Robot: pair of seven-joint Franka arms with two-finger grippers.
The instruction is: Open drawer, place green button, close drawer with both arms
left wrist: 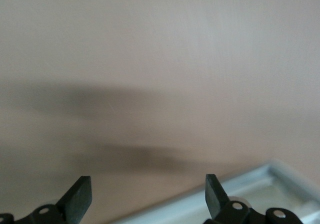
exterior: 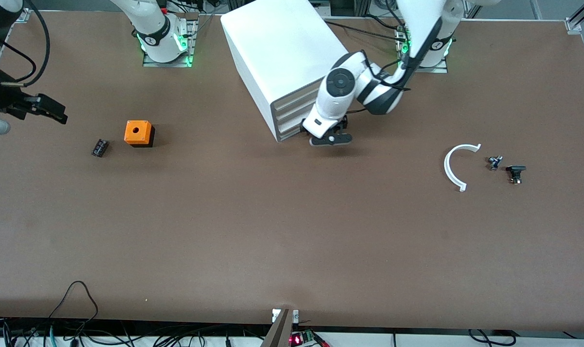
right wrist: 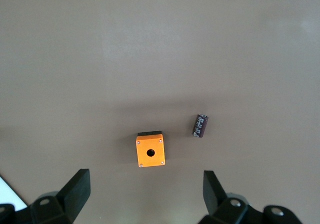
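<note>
The white cabinet (exterior: 282, 53) stands at the back middle of the table, and its three cream drawer fronts (exterior: 292, 115) all look pushed in. My left gripper (exterior: 331, 140) is open and empty, low in front of the lowest drawer. In the left wrist view its fingers (left wrist: 146, 179) are wide apart over bare table, with a pale drawer edge (left wrist: 260, 184) beside one fingertip. My right gripper (exterior: 59, 115) is open and empty, up over the right arm's end of the table (right wrist: 145, 173). Two small dark parts (exterior: 494, 161) (exterior: 515, 172) lie toward the left arm's end. I cannot tell which one is the button.
An orange cube with a hole (exterior: 139, 133) (right wrist: 150, 151) and a small black part (exterior: 99, 147) (right wrist: 200, 125) lie toward the right arm's end. A white curved strip (exterior: 452, 168) lies beside the two small dark parts.
</note>
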